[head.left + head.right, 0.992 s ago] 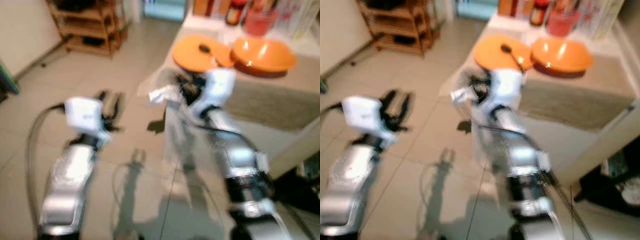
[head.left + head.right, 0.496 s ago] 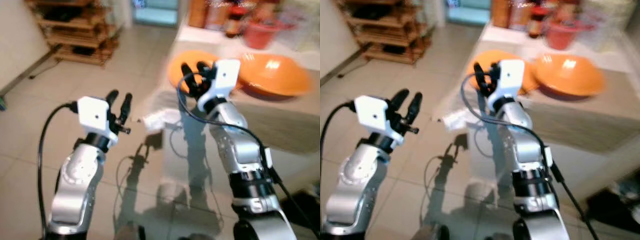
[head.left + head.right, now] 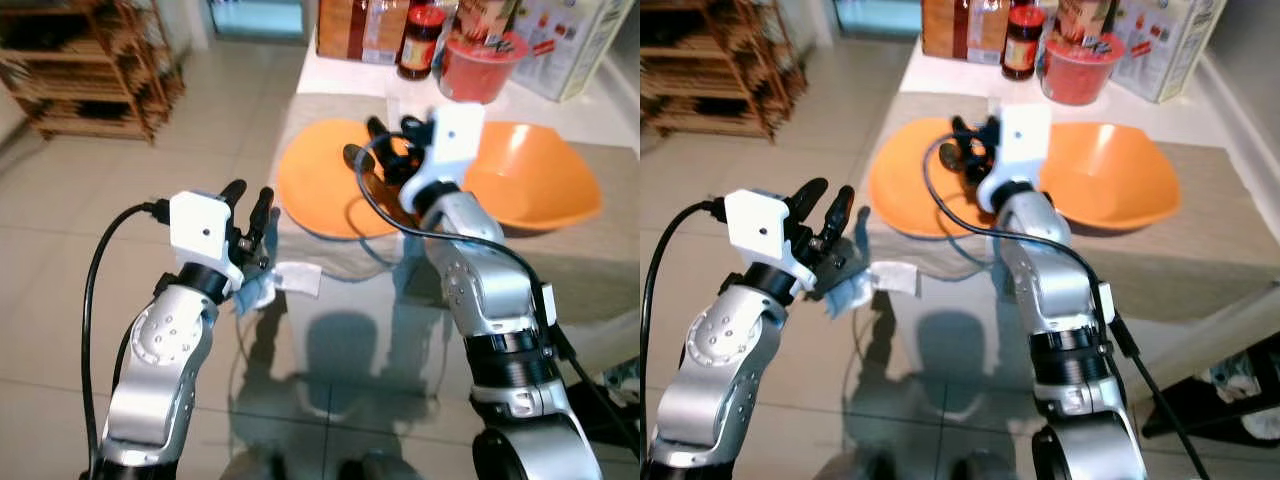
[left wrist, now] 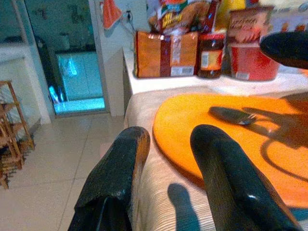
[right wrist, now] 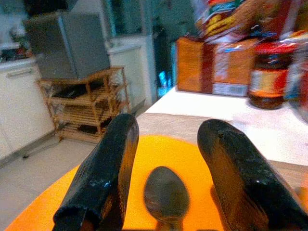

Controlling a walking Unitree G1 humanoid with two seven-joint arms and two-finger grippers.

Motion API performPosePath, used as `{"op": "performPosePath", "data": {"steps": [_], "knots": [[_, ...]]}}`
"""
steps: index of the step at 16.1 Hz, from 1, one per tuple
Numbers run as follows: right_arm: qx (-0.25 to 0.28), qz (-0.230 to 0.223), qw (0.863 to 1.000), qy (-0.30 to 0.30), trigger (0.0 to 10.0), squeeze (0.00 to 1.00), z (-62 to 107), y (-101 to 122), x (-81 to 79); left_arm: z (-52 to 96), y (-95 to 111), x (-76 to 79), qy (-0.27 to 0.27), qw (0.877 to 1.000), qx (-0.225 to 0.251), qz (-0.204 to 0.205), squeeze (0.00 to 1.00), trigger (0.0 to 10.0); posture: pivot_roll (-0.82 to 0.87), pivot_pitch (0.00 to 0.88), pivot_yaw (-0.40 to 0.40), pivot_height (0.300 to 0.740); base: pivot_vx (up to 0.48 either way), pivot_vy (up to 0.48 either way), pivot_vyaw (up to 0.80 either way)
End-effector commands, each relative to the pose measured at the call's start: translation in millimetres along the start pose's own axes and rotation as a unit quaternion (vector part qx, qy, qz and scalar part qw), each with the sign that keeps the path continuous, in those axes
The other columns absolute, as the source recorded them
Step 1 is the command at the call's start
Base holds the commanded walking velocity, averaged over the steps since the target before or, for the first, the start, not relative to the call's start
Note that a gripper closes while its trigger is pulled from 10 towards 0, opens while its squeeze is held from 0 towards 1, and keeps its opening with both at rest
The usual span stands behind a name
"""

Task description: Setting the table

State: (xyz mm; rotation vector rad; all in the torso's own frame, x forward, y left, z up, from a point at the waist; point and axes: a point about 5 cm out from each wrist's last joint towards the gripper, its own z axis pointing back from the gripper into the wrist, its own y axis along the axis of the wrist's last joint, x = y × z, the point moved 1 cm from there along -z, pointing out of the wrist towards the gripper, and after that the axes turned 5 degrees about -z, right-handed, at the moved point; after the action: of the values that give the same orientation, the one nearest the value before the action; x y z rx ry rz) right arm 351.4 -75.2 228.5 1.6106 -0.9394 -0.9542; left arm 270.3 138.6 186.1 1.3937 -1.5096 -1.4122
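Observation:
An orange plate lies at the near left corner of the table, with a dark spoon resting on it. My right gripper hovers over the plate, open, its two fingers well above the spoon. An orange bowl sits to the right of the plate. My left gripper is raised by the table's left edge, open and holding nothing; it faces the plate.
A red cup, a dark jar, a brown box and a carton stand along the table's back. A beige cloth covers the table. A wooden shelf stands on the tiled floor, far left.
The camera has moved closer to the table. My right gripper has reached forward over the plate and is now above the spoon. The left arm stays raised beside the table.

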Motion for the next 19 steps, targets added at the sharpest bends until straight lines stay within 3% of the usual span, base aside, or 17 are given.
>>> {"op": "performPosePath", "data": {"steps": [1, 4, 6, 7, 10, 19], "knots": [[-0.021, 0.009, 0.999, 0.028, 10.0, 0.0, -1.1, 5, -15.3, 8.0, -2, -0.8, 0.008, 1.0, -0.014, -0.002, 0.0, 10.0, -0.05, 0.189, -0.008, 0.74, 0.0, 0.0, 0.0], [-0.052, 0.021, 0.998, 0.031, 10.0, 0.0, -1.6, 14, -18.7, 15.7, -6, 6.0, 0.005, 1.0, -0.026, -0.001, 0.0, 10.0, -0.06, 0.209, -0.011, 0.74, 0.0, 0.0, 0.0], [-0.081, 0.066, 0.995, 0.0, 10.0, 0.0, -9.8, 26, -11.7, 16.8, -3, 9.4, 0.0, 1.0, -0.025, 0.001, 0.0, 10.0, -0.07, 0.238, -0.014, 0.74, 0.0, 0.0, 0.0], [-0.09, 0.068, 0.994, -0.008, 10.0, 0.0, -10.6, 28, -9.8, 17.6, -2, 10.2, 0.0, 1.0, -0.025, 0.001, 0.0, 10.0, -0.07, 0.247, -0.016, 0.74, 0.0, 0.0, 0.0], [-0.166, 0.076, 0.982, 0.043, 10.0, 0.0, -11.9, 21, -23.7, 27.8, -4, 13.8, 0.006, 0.999, -0.04, -0.004, 0.0, 10.0, -0.06, 0.273, -0.034, 0.74, 0.0, 0.0, 0.0], [-0.241, 0.084, 0.967, -0.01, 10.0, 0.0, -17.2, 33, -14.7, 36.6, -5, 15.5, 0.015, 0.998, -0.057, -0.002, 0.0, 10.0, -0.06, 0.296, -0.044, 0.74, 0.0, 0.0, 0.0]]}}
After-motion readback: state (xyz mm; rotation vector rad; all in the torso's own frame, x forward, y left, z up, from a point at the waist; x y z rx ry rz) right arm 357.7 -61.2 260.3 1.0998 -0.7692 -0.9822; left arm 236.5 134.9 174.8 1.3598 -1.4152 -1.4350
